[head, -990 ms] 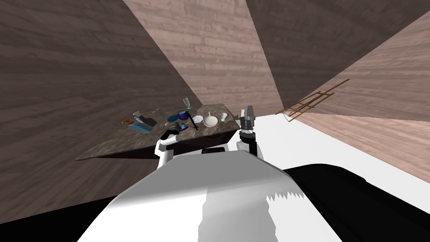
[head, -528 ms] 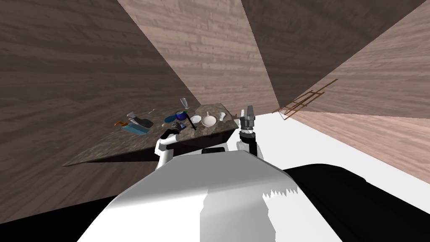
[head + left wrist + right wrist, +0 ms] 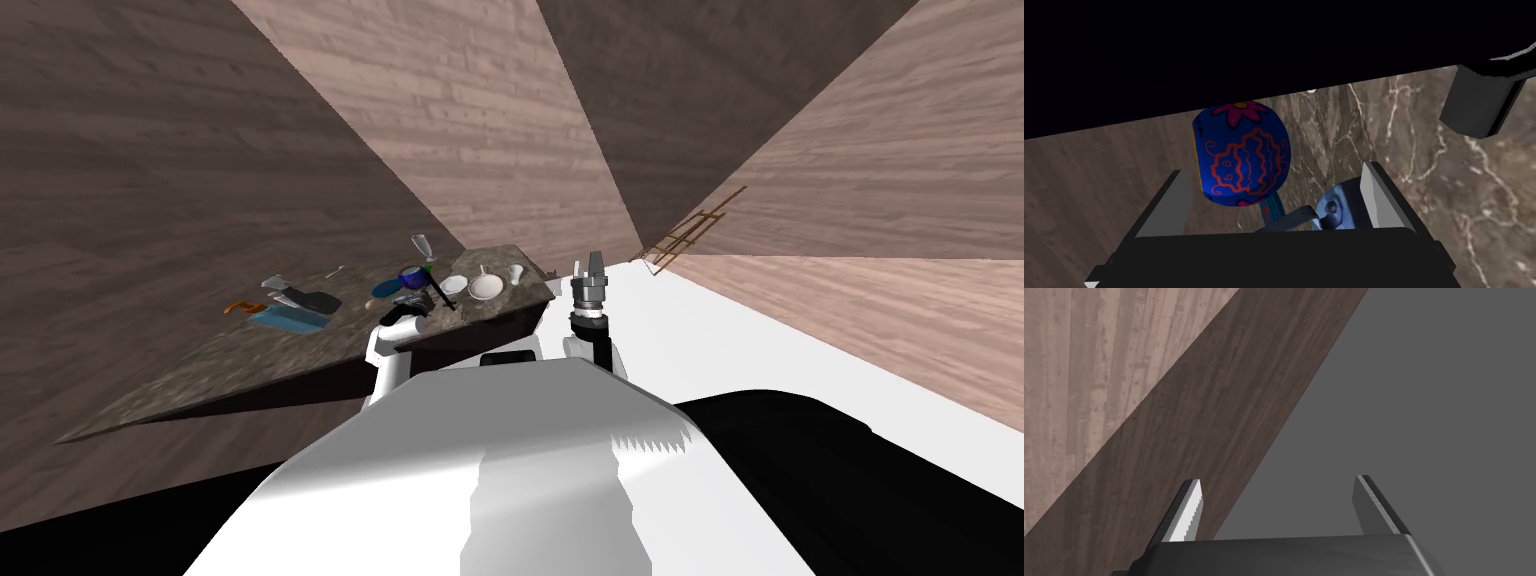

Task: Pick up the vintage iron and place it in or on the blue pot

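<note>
The blue pot [image 3: 1241,155], round with red swirls and a pink flower, stands on the dark marble table [image 3: 1424,165] just beyond my left gripper [image 3: 1274,170]. That gripper is open, with its fingers wide apart. A blue-grey metal part with a bolt, which seems to be the iron [image 3: 1331,210], lies low between the fingers, close against one of them. In the head view the pot [image 3: 408,274] is small, and the left gripper [image 3: 418,303] is just in front of it. My right gripper [image 3: 1278,480] is open, holds nothing, and is raised beside the table's right end [image 3: 594,265].
Further items on the table include a glass [image 3: 421,245], a white pan [image 3: 485,287], a white cup [image 3: 516,273] and a blue tray [image 3: 290,318] with a dark object. A dark grey block [image 3: 1481,102] hangs near the left hand. A wooden frame [image 3: 690,232] stands far right.
The whole head picture has slid left and the table looks longer, so I have turned or moved. Both arms stay in the same places relative to my chest.
</note>
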{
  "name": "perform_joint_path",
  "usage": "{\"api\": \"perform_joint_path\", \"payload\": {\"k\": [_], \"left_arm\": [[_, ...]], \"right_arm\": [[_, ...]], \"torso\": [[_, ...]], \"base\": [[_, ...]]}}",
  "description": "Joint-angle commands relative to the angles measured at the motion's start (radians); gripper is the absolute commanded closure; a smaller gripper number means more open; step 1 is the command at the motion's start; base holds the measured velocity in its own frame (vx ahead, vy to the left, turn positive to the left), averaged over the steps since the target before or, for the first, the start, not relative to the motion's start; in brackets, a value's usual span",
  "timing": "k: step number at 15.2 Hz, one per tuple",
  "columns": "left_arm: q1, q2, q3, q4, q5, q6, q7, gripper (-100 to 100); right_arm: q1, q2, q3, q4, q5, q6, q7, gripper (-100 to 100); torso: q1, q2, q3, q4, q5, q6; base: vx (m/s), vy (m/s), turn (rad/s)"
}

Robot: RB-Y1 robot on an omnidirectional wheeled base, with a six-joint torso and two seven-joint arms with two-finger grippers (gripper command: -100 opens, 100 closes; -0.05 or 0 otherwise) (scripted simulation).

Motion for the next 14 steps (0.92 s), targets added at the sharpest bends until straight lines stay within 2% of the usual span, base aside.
{"api": "perform_joint_path", "payload": {"k": [1, 2, 5, 6, 8, 9, 12, 14], "left_arm": [[-0.009, 0.009, 0.002, -0.005, 0.011, 0.048, 0.004, -100], [-0.009, 0.009, 0.002, -0.005, 0.011, 0.048, 0.004, -100], [-0.022, 0.023, 0.01, -0.013, 0.019, 0.114, 0.013, -100], [-0.022, 0.023, 0.01, -0.013, 0.019, 0.114, 0.013, -100], [-0.03, 0.031, 0.02, -0.019, 0.019, 0.16, 0.02, -100], [-0.03, 0.031, 0.02, -0.019, 0.019, 0.16, 0.02, -100], [-0.041, 0.044, 0.041, -0.03, 0.008, 0.228, 0.034, -100], [-0.044, 0.048, 0.05, -0.034, 0.003, 0.25, 0.039, -100]], "right_arm": [[0.0, 0.0, 0.0, 0.0, 0.0, 0.0, 0.0, 0], [0.0, 0.0, 0.0, 0.0, 0.0, 0.0, 0.0, 0], [0.0, 0.0, 0.0, 0.0, 0.0, 0.0, 0.0, 0], [0.0, 0.0, 0.0, 0.0, 0.0, 0.0, 0.0, 0], [0.0, 0.0, 0.0, 0.0, 0.0, 0.0, 0.0, 0], [0.0, 0.0, 0.0, 0.0, 0.0, 0.0, 0.0, 0], [0.0, 0.0, 0.0, 0.0, 0.0, 0.0, 0.0, 0], [0.0, 0.0, 0.0, 0.0, 0.0, 0.0, 0.0, 0]], "torso": [[0.0, 0.0, 0.0, 0.0, 0.0, 0.0], [0.0, 0.0, 0.0, 0.0, 0.0, 0.0], [0.002, 0.0, 0.0, 0.0, 0.0, 0.0], [0.002, -0.001, 0.0, 0.0, 0.0, 0.0], [0.003, -0.001, -0.001, 0.0, 0.001, 0.0], [0.003, -0.001, -0.001, 0.0, 0.001, 0.0], [0.004, -0.001, -0.001, 0.0, 0.001, 0.0], [0.006, -0.001, -0.001, 0.0, 0.001, 0.0]], "base": [[-0.047, -0.053, -0.18], [-0.04, -0.041, -0.118], [-0.034, -0.03, -0.159], [-0.026, -0.016, -0.116], [-0.026, -0.015, -0.112], [-0.024, -0.009, -0.114], [-0.021, 0.006, -0.116], [-0.016, 0.023, -0.079]]}}
